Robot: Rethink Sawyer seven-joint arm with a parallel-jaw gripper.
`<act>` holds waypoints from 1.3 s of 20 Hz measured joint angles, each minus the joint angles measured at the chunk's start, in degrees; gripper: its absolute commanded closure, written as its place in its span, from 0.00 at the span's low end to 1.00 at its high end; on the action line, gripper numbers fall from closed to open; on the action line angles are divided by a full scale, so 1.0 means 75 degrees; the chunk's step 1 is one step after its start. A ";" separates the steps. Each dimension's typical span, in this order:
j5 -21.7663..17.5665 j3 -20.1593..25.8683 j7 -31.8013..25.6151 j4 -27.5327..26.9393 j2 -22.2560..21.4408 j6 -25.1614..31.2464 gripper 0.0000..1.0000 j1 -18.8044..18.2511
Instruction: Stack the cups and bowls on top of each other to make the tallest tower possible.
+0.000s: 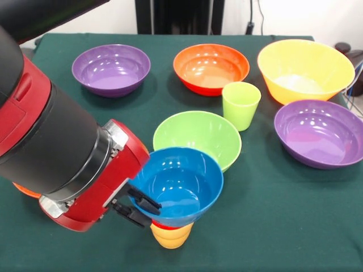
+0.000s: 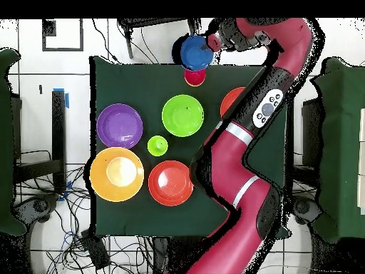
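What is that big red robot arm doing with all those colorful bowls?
It's building a tower. The gripper has its fingers pinched on the rim of the blue bowl, which is held in the air, clear of a red cup nested over a yellow cup near the table's edge. The green bowl sits just behind it, not stacked. The green cup, two purple bowls, the big yellow-orange bowl and a red-orange bowl wait around the table.
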 measured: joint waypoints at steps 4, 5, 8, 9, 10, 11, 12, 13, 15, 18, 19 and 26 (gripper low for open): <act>0.0000 0.0000 -0.0002 0.0000 0.0000 -0.0056 1.00 0.0000; 0.0000 0.0000 -0.0002 0.0000 0.0000 -0.0058 1.00 0.0000; 0.0000 -0.0002 -0.0002 0.0000 0.0000 -0.0058 1.00 -0.0001; 0.0002 -0.0025 -0.0002 0.0001 -0.0002 -0.0058 1.00 -0.0004; 0.0000 -0.0039 -0.0002 0.0001 -0.0002 -0.0058 1.00 -0.0006; 0.0001 -0.0057 -0.0002 0.0001 -0.0003 -0.0058 1.00 -0.0008; 0.0002 -0.0076 -0.0002 0.0001 -0.0004 -0.0058 1.00 -0.0011; 0.0002 -0.0084 -0.0002 0.0002 -0.0004 -0.0058 1.00 -0.0013; 0.0009 -0.0117 -0.0002 0.0003 -0.0003 -0.0058 1.00 -0.0024; 0.0040 -0.0153 -0.0002 0.0010 -0.0004 -0.0058 1.00 -0.0044; 0.0059 -0.0169 -0.0002 0.0018 -0.0003 -0.0058 1.00 -0.0054; 0.0366 -0.0402 -0.0002 0.0132 -0.0005 -0.0058 1.00 -0.0135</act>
